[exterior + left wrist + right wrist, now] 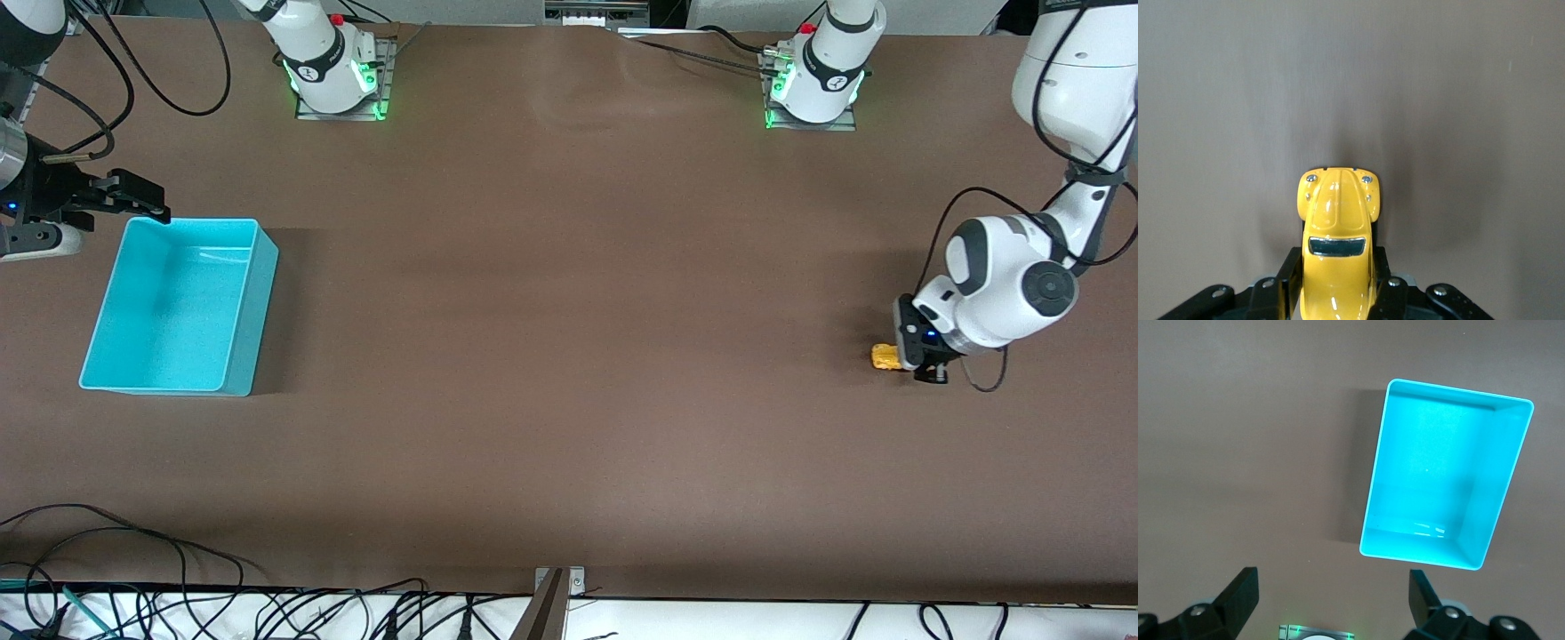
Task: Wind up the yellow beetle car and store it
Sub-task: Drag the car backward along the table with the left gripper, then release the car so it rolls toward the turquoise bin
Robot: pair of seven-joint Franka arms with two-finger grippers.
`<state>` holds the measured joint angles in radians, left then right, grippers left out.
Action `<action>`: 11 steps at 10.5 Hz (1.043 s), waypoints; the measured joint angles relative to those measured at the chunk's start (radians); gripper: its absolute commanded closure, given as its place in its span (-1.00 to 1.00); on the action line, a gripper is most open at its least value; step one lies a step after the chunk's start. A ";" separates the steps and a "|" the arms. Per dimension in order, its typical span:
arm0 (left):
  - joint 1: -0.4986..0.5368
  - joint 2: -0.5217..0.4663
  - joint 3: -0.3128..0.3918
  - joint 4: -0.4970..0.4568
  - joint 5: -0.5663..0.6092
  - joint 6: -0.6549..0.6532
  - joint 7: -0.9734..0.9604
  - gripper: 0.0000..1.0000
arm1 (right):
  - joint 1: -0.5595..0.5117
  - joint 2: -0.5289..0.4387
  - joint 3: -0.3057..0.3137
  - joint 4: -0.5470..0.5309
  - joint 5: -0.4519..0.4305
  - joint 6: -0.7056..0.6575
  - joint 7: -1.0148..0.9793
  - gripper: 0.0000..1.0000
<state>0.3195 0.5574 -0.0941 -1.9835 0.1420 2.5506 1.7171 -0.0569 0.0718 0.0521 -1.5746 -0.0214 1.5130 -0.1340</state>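
A: What is the biggest thing in front of you?

B: The brown counter [569,356], filling nearly the whole front view. My two bases stand along the top edge of that frame, each with green lights glowing at its foot.

A: And after that?

B: My arms. The left one comes down the right edge of the frame, with its white elbow in the middle right. The right one shows only at the upper left edge, where it waits.

A: Anything standing on the counter?

B: A turquoise bin [182,307] in the middle left of the frame, toward the right arm's end of the counter. It is open at the top, and my right wrist view looks straight down into it [1445,480].

A: Where are your jaws?

B: My right gripper [133,203] hangs over the counter just beside the bin's upper left corner, jaws spread wide with nothing between them. My left gripper [925,360] is low at the counter in the middle right of the frame, jaws pinching the yellow beetle car [885,357].

A: How does the car sit?

B: In the left wrist view its body [1336,247] is clamped between my black fingers [1288,283] at the lower centre, with the rounded end and two small silver lamps pointing away from my wrist. It is well apart from the bin.
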 measured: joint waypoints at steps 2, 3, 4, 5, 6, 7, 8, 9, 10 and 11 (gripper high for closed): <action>0.044 0.014 -0.001 0.025 0.000 -0.001 0.043 0.65 | 0.000 0.000 0.000 0.000 0.000 0.000 0.000 -1.00; 0.048 0.017 -0.001 0.028 0.000 -0.001 0.049 0.57 | 0.000 0.000 0.000 0.000 0.000 0.000 0.000 -1.00; 0.048 0.017 -0.001 0.029 0.000 -0.002 0.050 -0.11 | 0.000 0.000 0.000 0.000 0.000 0.000 0.000 -1.00; 0.048 0.017 -0.002 0.029 0.000 -0.002 0.050 -0.99 | 0.000 0.000 0.000 0.000 0.000 0.000 0.000 -1.00; 0.048 0.028 -0.002 0.030 0.000 -0.001 0.051 -1.00 | 0.000 0.000 0.000 0.000 0.000 0.000 0.000 -1.00; 0.047 0.054 -0.006 0.042 0.000 0.003 0.052 -1.00 | 0.000 0.000 0.000 0.000 0.000 0.000 0.000 -1.00; 0.045 0.069 -0.010 0.068 0.000 -0.016 0.053 -1.00 | 0.000 0.000 0.000 0.000 0.000 0.000 0.000 -1.00; 0.044 0.072 -0.021 0.094 0.000 -0.070 0.053 -1.00 | 0.000 0.000 0.000 0.000 0.000 0.000 0.000 -1.00; 0.043 0.067 -0.036 0.119 0.000 -0.134 0.053 -1.00 | 0.000 0.000 0.000 0.000 0.000 0.000 0.000 -1.00; 0.041 0.053 -0.049 0.143 0.000 -0.200 0.052 -1.00 | 0.000 0.000 0.000 0.000 0.000 0.000 0.000 -1.00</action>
<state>0.3606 0.6100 -0.1430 -1.8409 0.1420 2.3508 1.7689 -0.0569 0.0720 0.0520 -1.5746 -0.0214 1.5130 -0.1340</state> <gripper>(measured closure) 0.000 0.000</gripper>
